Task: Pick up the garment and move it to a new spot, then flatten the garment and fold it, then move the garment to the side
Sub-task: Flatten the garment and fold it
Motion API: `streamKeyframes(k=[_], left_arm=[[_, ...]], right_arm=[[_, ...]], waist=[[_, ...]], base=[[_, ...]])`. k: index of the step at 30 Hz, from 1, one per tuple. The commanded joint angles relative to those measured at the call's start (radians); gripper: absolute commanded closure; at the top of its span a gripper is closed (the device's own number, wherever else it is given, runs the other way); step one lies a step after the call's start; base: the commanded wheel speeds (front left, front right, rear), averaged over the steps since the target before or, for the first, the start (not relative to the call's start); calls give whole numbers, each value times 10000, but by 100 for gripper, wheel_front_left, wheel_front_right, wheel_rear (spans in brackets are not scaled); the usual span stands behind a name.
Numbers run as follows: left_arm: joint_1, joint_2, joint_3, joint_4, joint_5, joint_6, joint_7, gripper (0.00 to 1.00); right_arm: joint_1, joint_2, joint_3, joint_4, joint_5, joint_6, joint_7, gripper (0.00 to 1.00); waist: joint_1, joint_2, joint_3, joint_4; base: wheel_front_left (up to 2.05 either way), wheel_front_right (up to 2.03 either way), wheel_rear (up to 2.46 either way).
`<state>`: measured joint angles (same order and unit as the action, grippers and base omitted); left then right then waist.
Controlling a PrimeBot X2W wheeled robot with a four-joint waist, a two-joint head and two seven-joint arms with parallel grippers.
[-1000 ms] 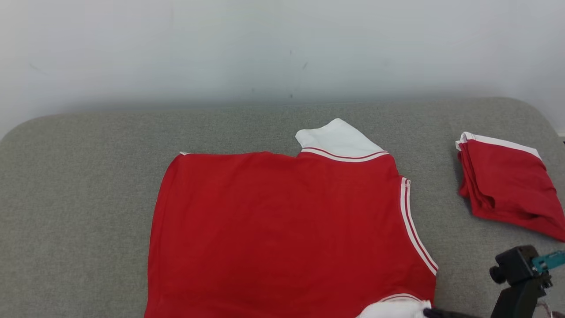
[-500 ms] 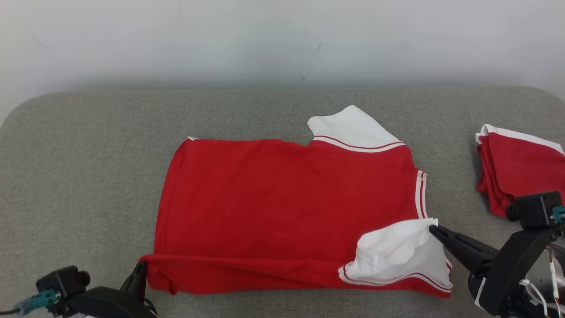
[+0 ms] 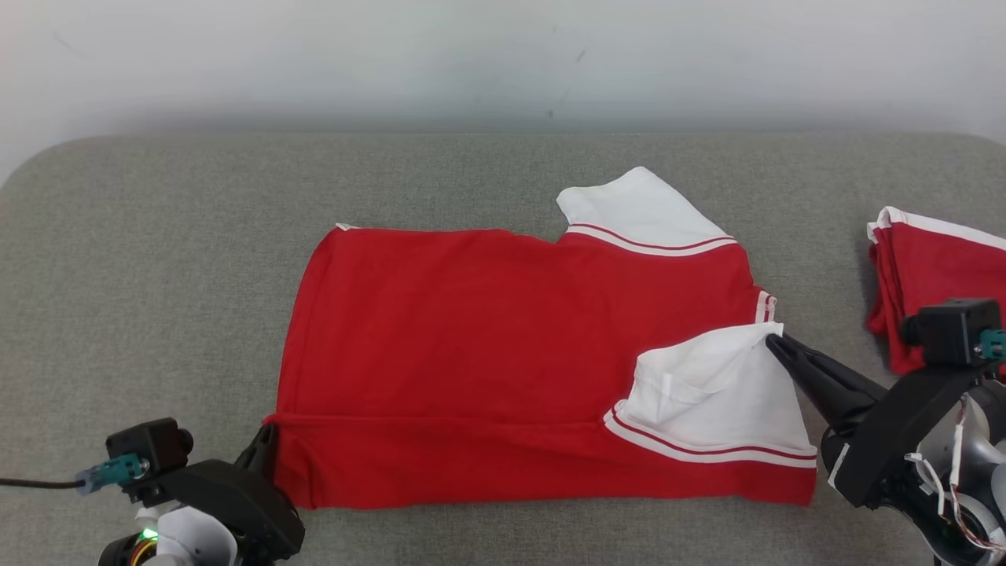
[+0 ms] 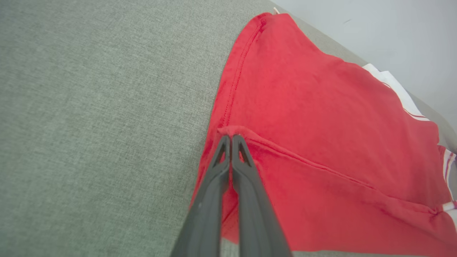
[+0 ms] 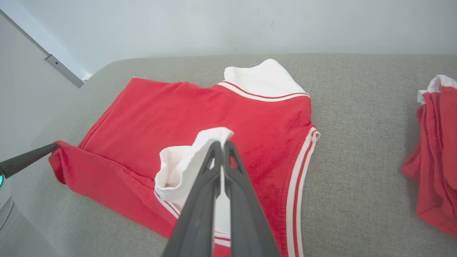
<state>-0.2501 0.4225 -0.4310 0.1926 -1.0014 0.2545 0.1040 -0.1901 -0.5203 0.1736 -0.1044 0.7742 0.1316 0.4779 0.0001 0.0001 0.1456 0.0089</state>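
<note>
The garment is a red shirt with white, red-striped sleeves, spread on the grey padded table. Its near edge is lifted and turned back over the body. My left gripper is shut on the garment's near left corner. At the right, my right gripper is shut on the white near sleeve, which is raised into a peak. The far sleeve lies flat. In the right wrist view the left fingertips hold the red corner.
A second red-and-white garment, folded, lies at the table's right edge, also seen as a folded garment in the right wrist view. A pale wall runs behind the table. Bare grey surface stretches to the left of the shirt.
The head camera has tilted down, bringing both grippers into view. Both have carried the garment's near edge and white sleeve farther up and over the red body.
</note>
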Motion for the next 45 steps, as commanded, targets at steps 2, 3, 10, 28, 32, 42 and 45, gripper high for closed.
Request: streamKeyframes(k=[2, 3, 10, 28, 32, 42, 45], left_arm=[[-252, -49, -68, 290, 81, -158, -44, 100], [-297, -37, -115, 405, 137, -163, -62, 100], [-527, -118, -327, 867, 310, -329, -144, 100], [-1018, -227, -775, 1638, 990, -663, -786, 0], [-738, -43, -757, 1650, 1219, -590, -1159, 0], [378, 742, -1292, 339, 1854, -504, -1354, 0], [770, 899, -1499, -81, 2093, -257, -1296, 0]], right_arm=[[-284, -143, 158, 385, -161, -18, -381, 100], [-355, -153, 166, 540, -215, -18, -506, 100], [-1155, -221, 669, 1389, -418, -18, -1097, 100], [-3009, -24, 1796, 3746, -1690, -18, -2692, 0], [-3036, 161, 1695, 4125, -1978, -18, -3137, 0], [-1262, 306, 257, 3184, -1901, -18, -1172, 0], [-599, 553, -388, 2443, -2204, -18, -692, 0]], waist=[[-1, -1, 35, 16], [-1, -1, 40, 24], [-1, -1, 125, 42], [-1, -1, 219, 366], [-1, -1, 34, 368], [-1, -1, -553, 283], [-1, -1, -604, 126]], base=[[0, 0, 0], [0, 0, 0], [0, 0, 0], [0, 0, 0], [0, 0, 0], [0, 0, 0], [0, 0, 0]])
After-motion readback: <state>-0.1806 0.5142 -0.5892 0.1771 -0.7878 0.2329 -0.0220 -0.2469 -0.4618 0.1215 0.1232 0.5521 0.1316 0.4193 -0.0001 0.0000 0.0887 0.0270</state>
